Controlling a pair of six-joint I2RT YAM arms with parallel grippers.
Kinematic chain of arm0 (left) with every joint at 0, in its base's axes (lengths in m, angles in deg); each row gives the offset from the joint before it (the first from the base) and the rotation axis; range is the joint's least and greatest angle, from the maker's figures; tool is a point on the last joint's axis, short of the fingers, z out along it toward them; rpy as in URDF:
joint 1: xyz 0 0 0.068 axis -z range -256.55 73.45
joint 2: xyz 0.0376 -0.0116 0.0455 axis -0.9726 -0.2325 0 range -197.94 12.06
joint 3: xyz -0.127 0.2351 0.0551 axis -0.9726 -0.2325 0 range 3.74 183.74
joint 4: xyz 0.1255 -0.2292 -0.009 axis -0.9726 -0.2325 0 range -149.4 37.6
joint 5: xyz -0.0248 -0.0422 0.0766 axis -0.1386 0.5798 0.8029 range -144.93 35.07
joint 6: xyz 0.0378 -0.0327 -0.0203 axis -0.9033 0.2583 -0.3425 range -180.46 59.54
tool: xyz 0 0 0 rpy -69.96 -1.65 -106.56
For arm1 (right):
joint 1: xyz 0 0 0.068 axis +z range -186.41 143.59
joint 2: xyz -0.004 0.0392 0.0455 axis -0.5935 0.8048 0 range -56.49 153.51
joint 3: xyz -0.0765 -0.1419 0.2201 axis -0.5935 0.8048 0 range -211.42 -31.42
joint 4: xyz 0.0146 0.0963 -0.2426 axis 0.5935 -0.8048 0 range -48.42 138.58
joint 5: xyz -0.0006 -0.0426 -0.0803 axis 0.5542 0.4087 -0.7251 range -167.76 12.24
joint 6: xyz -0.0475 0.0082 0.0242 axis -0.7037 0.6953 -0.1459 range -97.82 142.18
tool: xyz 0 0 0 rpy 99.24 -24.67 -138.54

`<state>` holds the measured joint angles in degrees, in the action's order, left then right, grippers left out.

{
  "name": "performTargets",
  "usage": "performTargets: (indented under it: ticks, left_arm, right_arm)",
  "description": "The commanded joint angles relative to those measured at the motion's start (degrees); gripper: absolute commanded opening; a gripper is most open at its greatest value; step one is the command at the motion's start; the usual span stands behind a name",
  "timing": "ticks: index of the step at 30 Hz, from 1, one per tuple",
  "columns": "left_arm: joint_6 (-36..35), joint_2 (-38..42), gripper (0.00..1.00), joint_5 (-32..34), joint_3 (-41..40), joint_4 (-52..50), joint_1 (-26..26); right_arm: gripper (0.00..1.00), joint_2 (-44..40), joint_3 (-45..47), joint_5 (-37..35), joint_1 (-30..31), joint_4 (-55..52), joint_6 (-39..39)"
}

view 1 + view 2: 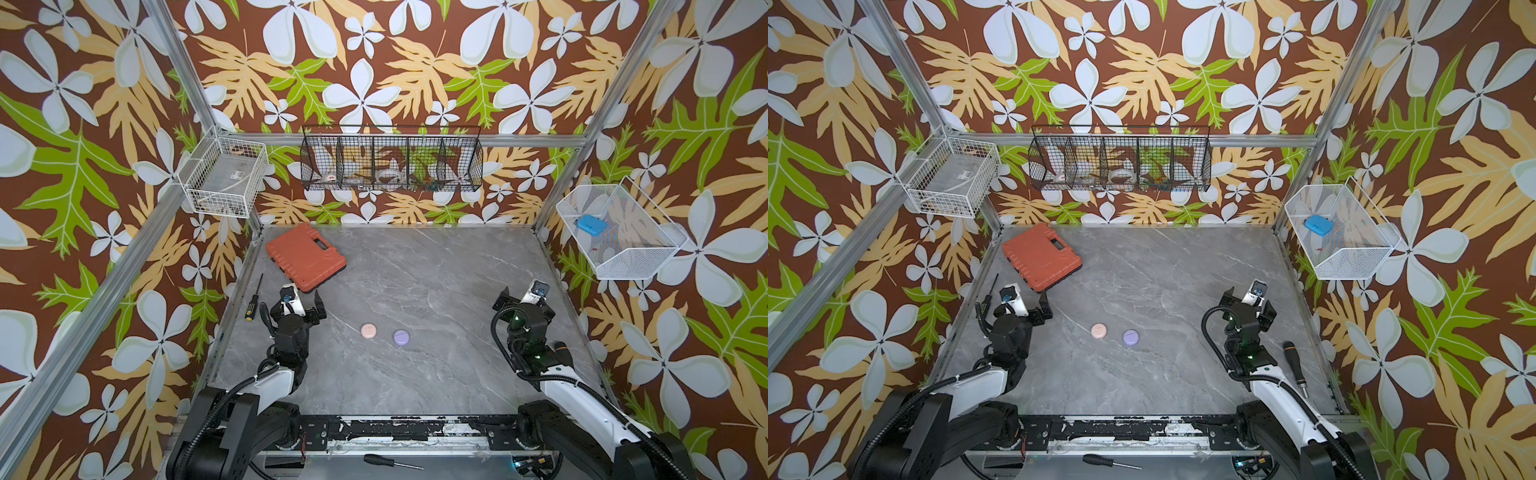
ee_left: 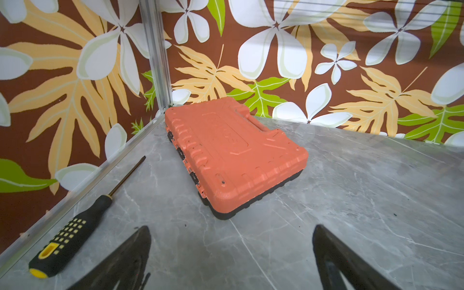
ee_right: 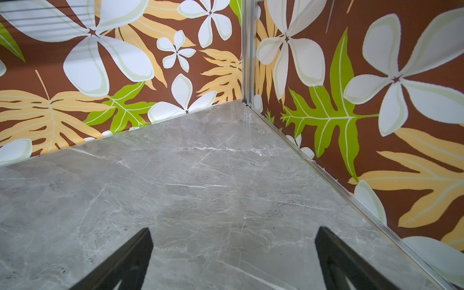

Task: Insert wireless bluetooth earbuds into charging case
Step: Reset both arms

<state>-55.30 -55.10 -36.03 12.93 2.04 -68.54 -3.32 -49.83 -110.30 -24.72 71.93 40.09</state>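
A small black-handled screwdriver (image 1: 390, 461) lay closest to the camera, on the front ledge below the worktop (image 1: 436, 291). Behind it the left arm (image 1: 291, 332) and the right arm (image 1: 525, 324) stood at either side of the grey marbled surface.

The left jaws were spread wide and held nothing. In the left wrist view only bare worktop showed between them, with the orange tool case (image 2: 233, 155) lying closed a little way ahead and not touched. A black-and-yellow screwdriver (image 2: 72, 231) lay by the left edge rail, beside that case.

The right jaws were likewise fully apart and empty, aimed at the bare far right corner. In a top view a black-handled tool (image 1: 1293, 365) lay on the worktop just beside the right arm.

Between the arms, toward the middle of the worktop, sat two round cases: a pink case (image 1: 368, 331) and, just beside it with a small gap, a lavender case (image 1: 401, 337). Both looked shut. The earbuds could not be made out in any view, so I could not tell where they were.

A white wire basket (image 1: 226, 176) hung on the left wall. A black wire basket (image 1: 390, 158) hung on the rear wall. A white mesh basket (image 1: 648, 266) on the right wall held a blue object (image 1: 591, 225).
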Motion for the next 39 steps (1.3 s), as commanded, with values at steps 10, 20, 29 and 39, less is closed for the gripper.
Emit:
performTargets:
  ticks: [10,20,29,39]
  left_arm:
    - [-2.00,-10.45,1.00,-11.33,1.72,11.00,-4.67]
    - [-1.00,-11.29,1.00,-7.23,0.54,15.01,-3.99]
    - [1.83,-10.64,1.00,4.08,-2.07,19.15,-2.65]
    - [1.79,-10.82,1.00,4.11,-1.56,18.44,-2.65]
  right_arm:
    - [1.00,1.20,1.99,-1.56,-0.60,7.76,-2.18]
    - [1.00,12.61,7.31,-0.15,-6.41,26.50,-6.65]
    - [1.00,23.98,7.56,4.76,-6.54,40.08,-13.94]
    - [1.00,32.78,7.64,12.00,-8.62,48.64,-14.41]
